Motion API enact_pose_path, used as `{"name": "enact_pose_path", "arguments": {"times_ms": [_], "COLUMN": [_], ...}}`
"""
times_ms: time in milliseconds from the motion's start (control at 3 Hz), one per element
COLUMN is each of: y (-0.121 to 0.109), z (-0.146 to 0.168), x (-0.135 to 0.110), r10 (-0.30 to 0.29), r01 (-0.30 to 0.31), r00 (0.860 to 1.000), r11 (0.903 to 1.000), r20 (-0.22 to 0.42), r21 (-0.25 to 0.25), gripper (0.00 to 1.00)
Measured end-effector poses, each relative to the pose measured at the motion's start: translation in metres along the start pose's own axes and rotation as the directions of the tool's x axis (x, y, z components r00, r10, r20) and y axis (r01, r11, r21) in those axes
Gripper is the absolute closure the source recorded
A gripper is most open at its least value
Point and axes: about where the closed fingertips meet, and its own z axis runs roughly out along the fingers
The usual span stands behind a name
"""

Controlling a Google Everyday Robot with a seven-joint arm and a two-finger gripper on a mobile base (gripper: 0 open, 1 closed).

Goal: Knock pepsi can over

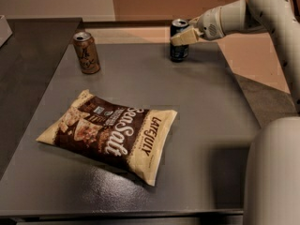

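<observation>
The arm comes in from the right and stretches leftward above the far side of the table; its gripper lies across the upper part of the pepsi can, touching it; whether it is clenched or released, I cannot tell. A brown can stands far left, well apart; a bag lies flat nearer. The pepsi can stands upright near the far edge, dark, with a silver rim.

1. The pepsi can stands upright at the upper centre, near the table's far edge.
2. The gripper is at the can's upper part.
3. A brown can stands upper left.
4. A chip bag lies flat, centre-left.
</observation>
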Motion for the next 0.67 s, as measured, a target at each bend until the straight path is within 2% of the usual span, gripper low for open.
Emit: {"name": "enact_pose_path", "arguments": {"times_ms": [333,667], "y": [0.015,0.037], "z": [-0.012,-0.018], "x": [-0.008,-0.006], "r10": [-0.065,-0.15], "r01": [0.063,0.13], "r00": [0.995,0.961], "r11": [0.9976,0.9868], "r20": [-0.076,-0.235], "r21": [-0.027,-0.096], "gripper": [1.0,1.0]}}
